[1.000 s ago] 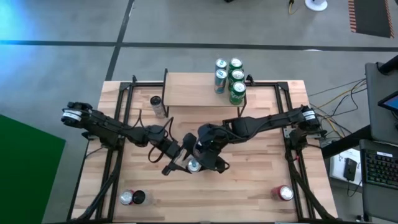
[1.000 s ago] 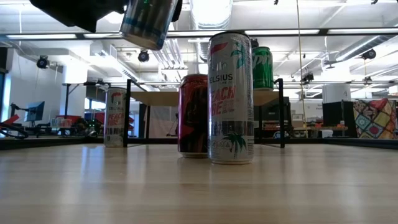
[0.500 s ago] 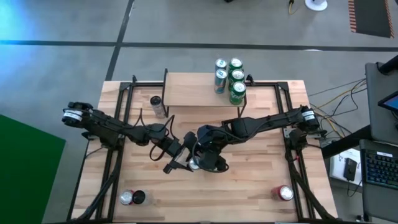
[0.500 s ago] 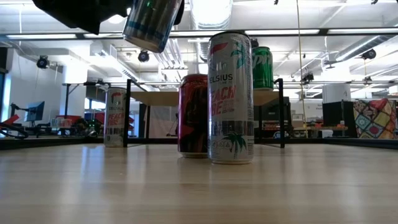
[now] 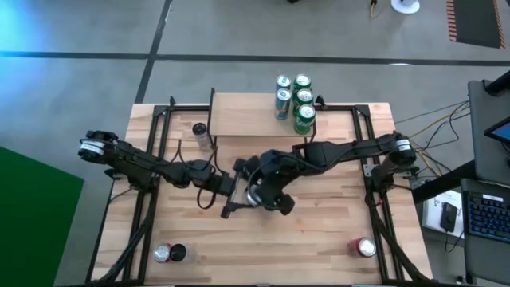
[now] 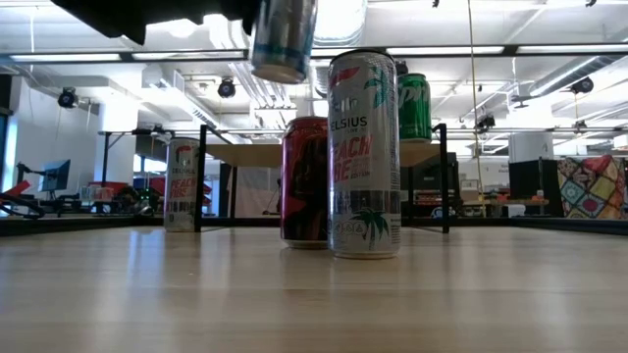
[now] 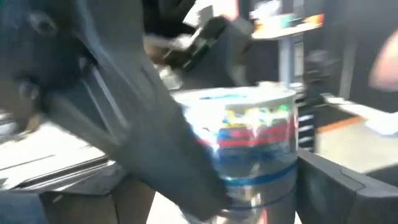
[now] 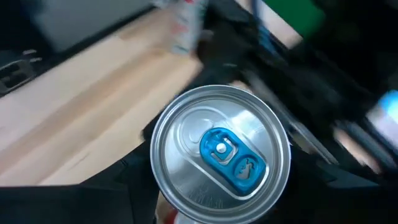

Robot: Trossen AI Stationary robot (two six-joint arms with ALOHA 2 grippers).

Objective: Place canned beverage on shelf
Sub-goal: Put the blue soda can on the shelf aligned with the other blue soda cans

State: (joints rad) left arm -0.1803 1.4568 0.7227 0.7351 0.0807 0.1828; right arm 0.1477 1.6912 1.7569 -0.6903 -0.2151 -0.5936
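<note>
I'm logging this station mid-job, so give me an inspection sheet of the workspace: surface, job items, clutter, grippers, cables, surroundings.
Surface: wooden table, bare wood between the cans.
Job's things: shelf at the far edge, five cans on its right end; raised can in the air over mid-table.
Clutter: two cans at the near left corner; red can near right; lone can by the shelf's left end.
Grippers: right gripper closed on the raised can; left gripper right beside it.
Cables: loose cables on the floor right of the table.
Surroundings: keyboard on the right, green mat on the left.
</note>
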